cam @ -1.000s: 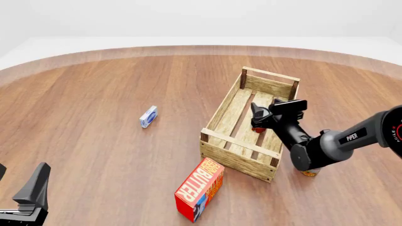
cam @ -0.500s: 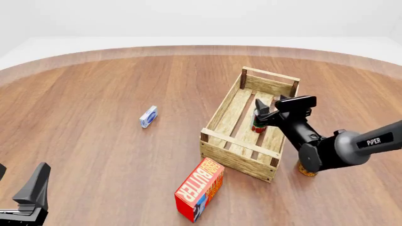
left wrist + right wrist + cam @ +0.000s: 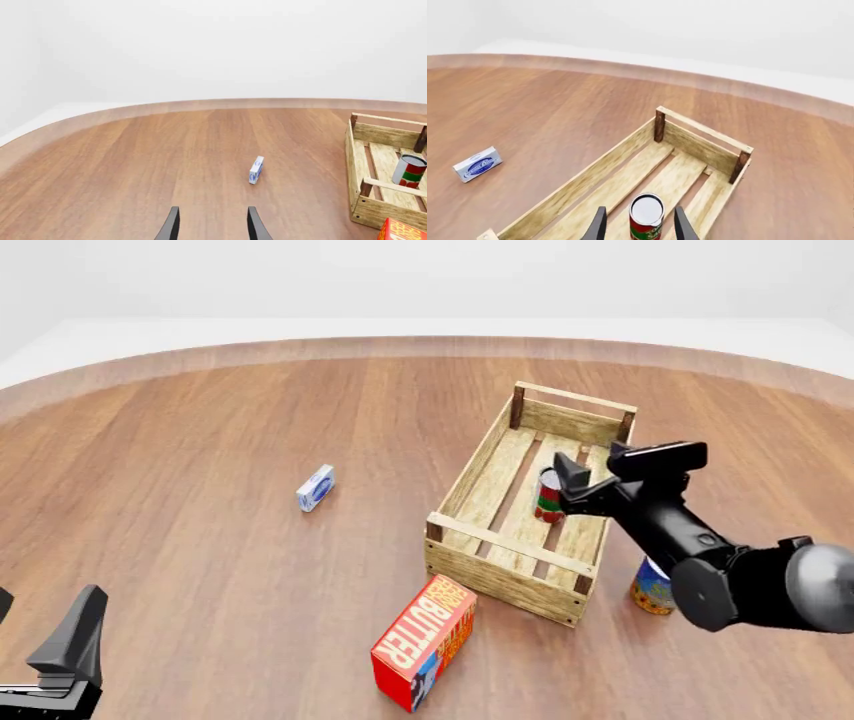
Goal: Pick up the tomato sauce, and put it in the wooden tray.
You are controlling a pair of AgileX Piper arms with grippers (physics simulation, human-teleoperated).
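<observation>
The tomato sauce (image 3: 549,496), a small can with a silver top and a red, white and green label, stands upright on the slats inside the wooden tray (image 3: 514,543). My right gripper (image 3: 571,485) is open just behind and above the can, its fingers apart and clear of it. In the right wrist view the can (image 3: 646,217) shows between the open fingers, inside the tray (image 3: 704,147). My left gripper (image 3: 74,640) is open and empty at the near left. The left wrist view shows the can (image 3: 409,170) in the tray (image 3: 383,135).
A red butter box (image 3: 424,640) lies just in front of the tray. A blue and yellow can (image 3: 653,585) stands on the table at the tray's right side, under my right arm. A small blue-white box (image 3: 316,487) lies left of the tray.
My right gripper has drawn back to the right, away from the can, which stays standing in the tray. The blue and yellow can has come into view. The left arm has not moved.
</observation>
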